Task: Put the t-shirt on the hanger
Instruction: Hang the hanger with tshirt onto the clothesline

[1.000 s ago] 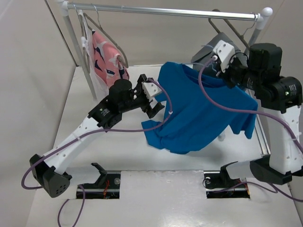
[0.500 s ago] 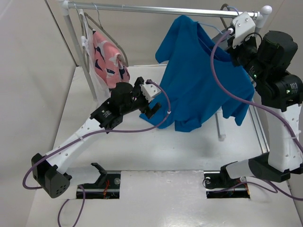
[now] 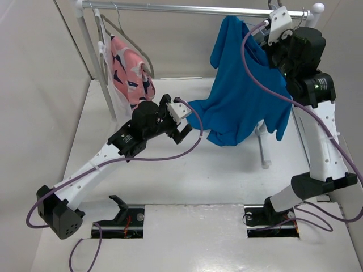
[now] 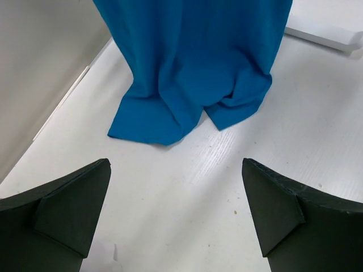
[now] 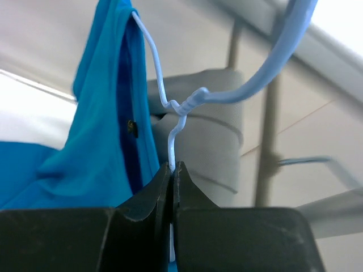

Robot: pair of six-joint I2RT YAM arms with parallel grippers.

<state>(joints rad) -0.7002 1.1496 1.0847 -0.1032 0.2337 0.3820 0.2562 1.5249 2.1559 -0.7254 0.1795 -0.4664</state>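
The bright blue t-shirt (image 3: 241, 96) hangs on the thin light-blue wire hanger (image 5: 181, 105), high at the right end of the clothes rail (image 3: 187, 9). Its lower hem rests on the table (image 4: 170, 119). My right gripper (image 5: 172, 168) is shut on the hanger's wire just below the twisted neck; it sits up by the rail in the top view (image 3: 271, 34). The hook (image 5: 283, 51) curves up to the right beside the rail. My left gripper (image 3: 182, 126) is open and empty, well above the table, just left of the shirt's hem, not touching it.
A pink patterned garment (image 3: 129, 71) hangs on a grey-brown hanger at the rail's left end. A pleated grey garment (image 5: 210, 136) hangs behind the shirt. The rack's white upright (image 3: 93, 54) stands at the left and its foot bar (image 3: 262, 150) lies under the shirt.
My right gripper has lifted the hanger and shirt from mid-height up to the rail's right end. The shirt now hangs nearly straight. My left gripper stayed well above the table and open by the hem.
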